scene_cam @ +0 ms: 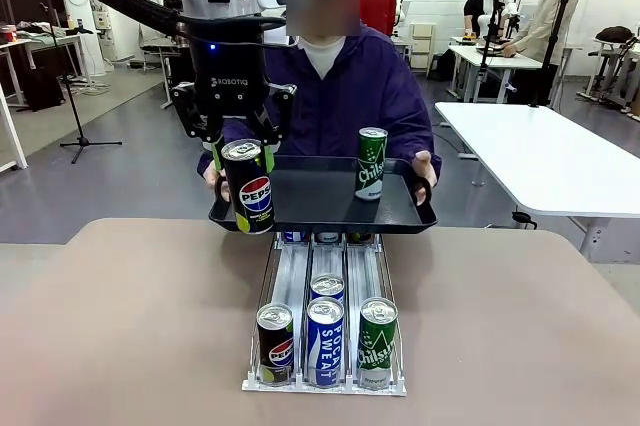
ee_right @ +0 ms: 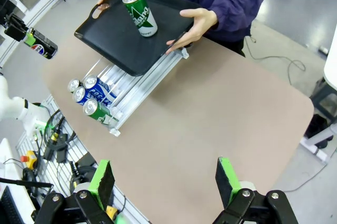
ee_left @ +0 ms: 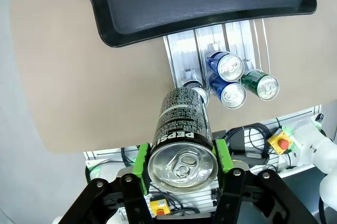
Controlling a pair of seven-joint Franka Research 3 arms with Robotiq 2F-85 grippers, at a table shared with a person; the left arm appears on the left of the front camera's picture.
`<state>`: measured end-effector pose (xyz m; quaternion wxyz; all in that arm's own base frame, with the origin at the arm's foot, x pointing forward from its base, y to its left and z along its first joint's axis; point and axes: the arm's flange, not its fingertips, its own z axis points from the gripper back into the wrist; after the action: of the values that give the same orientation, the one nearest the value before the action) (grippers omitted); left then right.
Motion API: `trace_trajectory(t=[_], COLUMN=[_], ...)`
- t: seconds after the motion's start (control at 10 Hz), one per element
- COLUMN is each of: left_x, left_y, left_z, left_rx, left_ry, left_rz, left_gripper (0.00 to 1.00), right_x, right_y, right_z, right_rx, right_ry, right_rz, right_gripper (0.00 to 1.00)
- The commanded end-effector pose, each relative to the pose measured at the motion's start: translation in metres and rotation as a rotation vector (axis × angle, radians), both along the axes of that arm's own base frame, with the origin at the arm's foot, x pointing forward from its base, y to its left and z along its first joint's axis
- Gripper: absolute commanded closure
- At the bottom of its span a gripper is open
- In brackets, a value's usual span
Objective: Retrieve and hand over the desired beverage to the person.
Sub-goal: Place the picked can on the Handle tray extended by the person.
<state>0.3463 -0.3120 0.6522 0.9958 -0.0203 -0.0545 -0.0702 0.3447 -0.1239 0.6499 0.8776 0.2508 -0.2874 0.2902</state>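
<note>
Gripping a Pepsi can point(scene_cam: 250, 189) upright in the left gripper point(scene_cam: 240, 158), at the near left edge of the black tray point(scene_cam: 318, 194) held by the person point(scene_cam: 335, 86). Standing on that tray, a green can point(scene_cam: 371, 163). Right gripper point(ee_right: 166, 183) spread wide, holding nothing, above the table point(ee_right: 221, 113).

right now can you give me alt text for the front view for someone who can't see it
The left gripper holds a Pepsi can at the near left edge of a black tray that the person holds out across the table; a green Chilsung can already stands on the tray. Below, a dispenser rack on the tan table holds more cans.
</note>
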Motion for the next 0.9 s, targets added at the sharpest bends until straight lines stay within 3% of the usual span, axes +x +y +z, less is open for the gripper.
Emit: trace_trajectory(t=[0.0,0.2,0.3,0.4,0.5,0.8], left_x=[-0.002,-0.002,0.000,0.024,0.052,0.148], left_y=[0.002,0.002,0.000,0.002,0.003,0.007], left_z=[0.002,0.002,0.000,0.011,0.019,0.017], left_rx=[-0.009,-0.009,0.000,-0.029,-0.036,-0.095], left_ry=[-0.007,-0.007,0.000,-0.004,-0.084,0.014], left_rz=[0.005,0.005,0.000,0.012,0.053,0.148], left_gripper=[1.00,1.00,0.41,0.41,0.41,0.41], right_x=[0.001,0.001,0.001,0.001,0.001,0.001], right_y=[0.000,0.000,0.000,0.000,0.000,0.000], right_z=[-0.001,-0.001,-0.001,-0.001,-0.001,-0.001], right_rx=[0.016,0.016,0.016,0.016,0.016,0.016], right_ry=[-0.008,-0.008,-0.008,-0.008,-0.008,-0.008], right_rz=[0.012,0.012,0.012,0.012,0.012,0.012], right_gripper=[0.00,0.00,0.00,0.00,0.00,0.00])
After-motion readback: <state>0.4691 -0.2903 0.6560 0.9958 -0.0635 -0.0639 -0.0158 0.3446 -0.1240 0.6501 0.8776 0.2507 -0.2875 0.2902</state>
